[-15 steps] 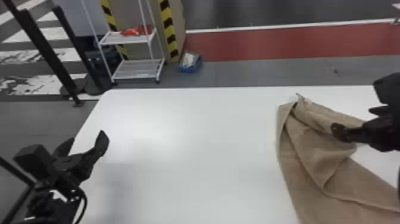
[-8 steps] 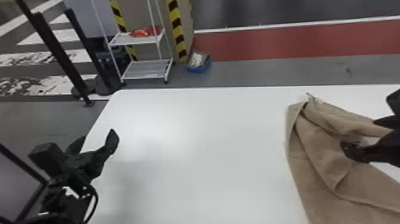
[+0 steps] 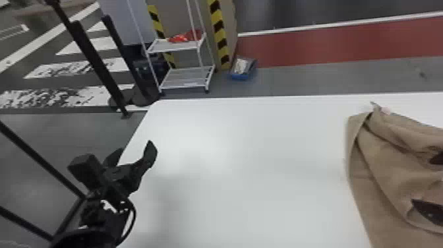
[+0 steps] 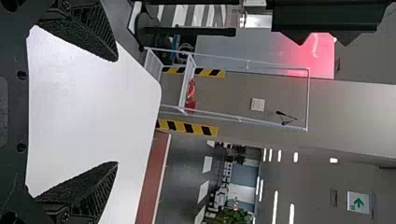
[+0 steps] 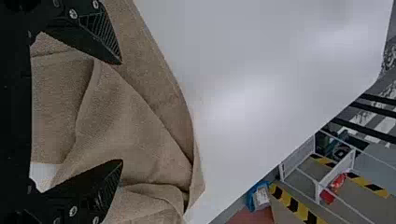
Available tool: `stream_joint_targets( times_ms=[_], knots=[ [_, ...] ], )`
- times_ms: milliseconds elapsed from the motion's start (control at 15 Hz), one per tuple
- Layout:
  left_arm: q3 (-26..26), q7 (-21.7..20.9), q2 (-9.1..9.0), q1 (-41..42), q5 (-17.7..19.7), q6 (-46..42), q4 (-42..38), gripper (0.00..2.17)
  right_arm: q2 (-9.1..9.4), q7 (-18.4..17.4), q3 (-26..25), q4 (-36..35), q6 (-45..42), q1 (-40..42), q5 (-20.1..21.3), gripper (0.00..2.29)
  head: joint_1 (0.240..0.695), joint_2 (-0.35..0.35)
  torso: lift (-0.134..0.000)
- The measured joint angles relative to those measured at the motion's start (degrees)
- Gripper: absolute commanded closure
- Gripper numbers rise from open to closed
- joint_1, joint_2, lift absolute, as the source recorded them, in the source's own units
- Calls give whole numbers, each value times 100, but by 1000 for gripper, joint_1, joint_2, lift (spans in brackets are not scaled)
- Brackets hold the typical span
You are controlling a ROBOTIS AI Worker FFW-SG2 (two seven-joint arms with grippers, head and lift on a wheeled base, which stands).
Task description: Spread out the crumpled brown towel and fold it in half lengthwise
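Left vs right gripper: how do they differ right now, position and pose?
Position: left gripper is by the left edge of the table; right gripper is at the brown towel.
Pose: left gripper aims outward, closer to level; right gripper aims more down at the tabletop.
Shared: both black, two-fingered, open, with no cloth clamped.

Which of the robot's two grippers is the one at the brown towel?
The right gripper: its open fingers are at the folds of the brown towel, while the left gripper is by the table's left edge.
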Motion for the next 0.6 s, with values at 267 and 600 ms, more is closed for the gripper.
stream_joint_targets(
  times_ms=[267, 600],
  knots=[
    [-11, 0, -28, -39, -62, 45, 8, 90, -518, 0, 57, -609, 274, 503, -73, 184, 695, 289, -125],
    [-36, 0, -61, -87, -123, 70, 50, 90, -808, 0, 228, -706, 531, 917, -21, 191, 695, 287, -125]
  ],
)
